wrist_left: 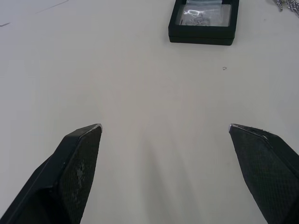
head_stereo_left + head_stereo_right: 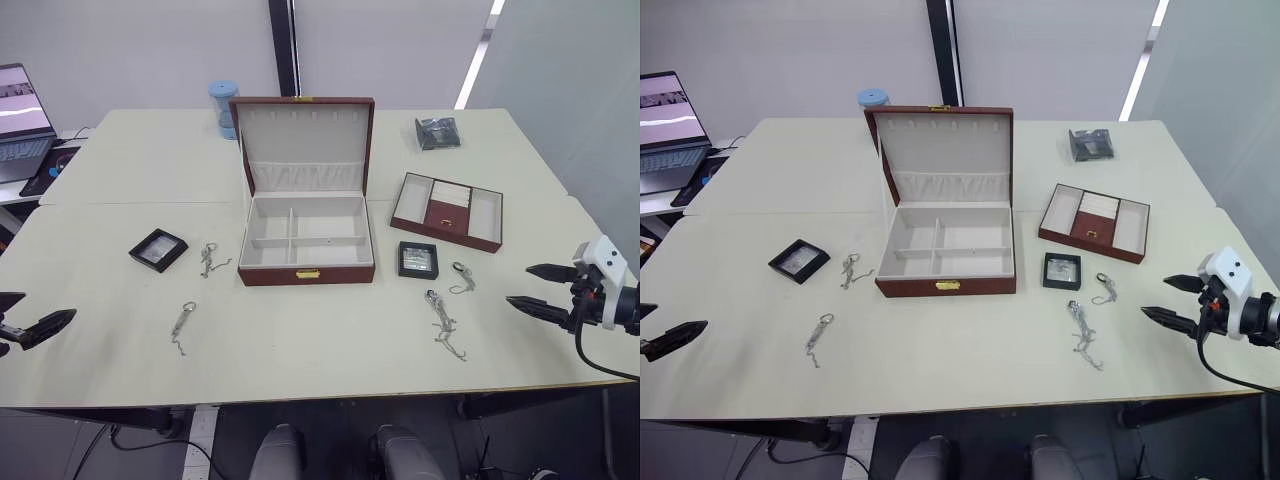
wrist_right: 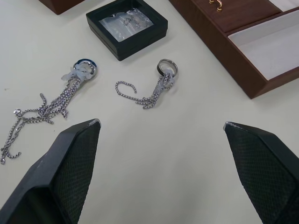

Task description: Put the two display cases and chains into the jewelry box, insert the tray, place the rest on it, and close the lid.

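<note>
Jewelry box [image 2: 306, 245] stood mid-table [image 2: 300, 340] with lid [image 2: 303, 140] raised; left gripper [image 1: 166, 128] and right gripper [image 3: 161, 123] gaped wide, empty, at opposite edges.

Jewelry box [image 2: 306, 274] is finished in reddish-brown wood grain w/ slight sheen; its lid [image 2: 303, 143] is lined in matt cream cloth, gathered at the pocket, and a gold metal clasp is fitted at front. Tray [image 2: 446, 210] is lined likewise. Display cases [image 3: 126, 27] are framed in matt black plastic w/ glossy clear windows. Chains [image 3: 51, 105] are shiny silver metal. Table [image 2: 330, 350] is smooth, matt, cream. Fingers [image 3: 70, 163] are textured black.
</note>
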Robot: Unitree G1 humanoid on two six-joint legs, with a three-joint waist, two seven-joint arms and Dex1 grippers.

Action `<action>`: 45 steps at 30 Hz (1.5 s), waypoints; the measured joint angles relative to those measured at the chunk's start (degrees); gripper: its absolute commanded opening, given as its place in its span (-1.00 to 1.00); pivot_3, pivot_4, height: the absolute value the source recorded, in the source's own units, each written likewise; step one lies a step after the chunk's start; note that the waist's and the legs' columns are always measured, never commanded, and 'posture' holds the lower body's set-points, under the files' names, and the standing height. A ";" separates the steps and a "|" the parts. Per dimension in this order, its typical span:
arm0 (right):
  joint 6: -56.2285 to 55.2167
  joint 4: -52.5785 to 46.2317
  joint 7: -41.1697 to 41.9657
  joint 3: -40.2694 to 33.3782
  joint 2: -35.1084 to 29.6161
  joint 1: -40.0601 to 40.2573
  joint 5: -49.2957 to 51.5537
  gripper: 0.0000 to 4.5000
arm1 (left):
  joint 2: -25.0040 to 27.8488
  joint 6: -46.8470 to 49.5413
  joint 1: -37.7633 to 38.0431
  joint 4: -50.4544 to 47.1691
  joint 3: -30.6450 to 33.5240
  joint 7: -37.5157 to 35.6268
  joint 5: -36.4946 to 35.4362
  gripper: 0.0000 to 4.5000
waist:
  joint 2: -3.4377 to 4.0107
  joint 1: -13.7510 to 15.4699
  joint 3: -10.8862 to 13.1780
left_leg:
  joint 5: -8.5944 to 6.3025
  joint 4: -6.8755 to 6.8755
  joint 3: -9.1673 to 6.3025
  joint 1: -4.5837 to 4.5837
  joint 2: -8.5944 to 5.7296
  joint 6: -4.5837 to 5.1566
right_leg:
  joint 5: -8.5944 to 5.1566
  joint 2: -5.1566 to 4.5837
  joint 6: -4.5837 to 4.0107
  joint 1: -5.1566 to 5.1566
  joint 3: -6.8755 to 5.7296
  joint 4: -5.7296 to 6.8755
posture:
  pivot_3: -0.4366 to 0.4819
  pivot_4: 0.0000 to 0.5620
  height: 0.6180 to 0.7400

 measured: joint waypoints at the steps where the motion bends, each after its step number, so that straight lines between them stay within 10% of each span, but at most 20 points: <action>1: -0.04 0.05 -0.01 0.00 0.00 0.10 -0.01 0.99 | 0.00 -0.07 -0.13 0.09 0.00 -0.01 0.00 1.00 | 0.00 0.00 0.00 | 0.00 0.00 0.00 0.00 0.00 0.00 | 0.00 0.00 0.00 0.00 0.00 0.00 | -0.05 -0.47 1.00; 16: -0.53 -0.25 -0.21 0.22 0.79 -0.75 0.71 0.99 | -0.97 -0.57 -1.82 -0.72 0.06 0.35 -0.57 1.00 | 0.00 -0.05 0.00 | 0.00 0.01 0.03 0.01 0.00 0.00 | 0.00 0.00 0.00 0.00 0.02 0.02 | -0.05 -0.47 1.00; 29: 0.84 -19.10 -0.40 5.12 9.91 1.58 8.98 0.99 | -11.09 2.46 3.10 -13.92 2.22 6.20 -5.14 1.00 | -0.06 0.04 -0.04 | 0.00 0.05 -0.10 0.01 0.02 0.00 | 0.00 0.01 0.00 0.06 -0.04 0.04 | -0.05 -0.47 1.00; 45: 2.11 -27.13 -8.07 19.11 19.71 -6.25 6.52 0.99 | -13.87 -2.44 -18.66 -2.14 -12.99 9.82 -1.06 1.00 | -0.16 0.15 -0.09 | 0.00 0.10 -0.13 -0.01 -0.03 -0.01 | 0.00 0.07 0.00 0.05 -0.06 0.09 | -0.05 -0.47 1.00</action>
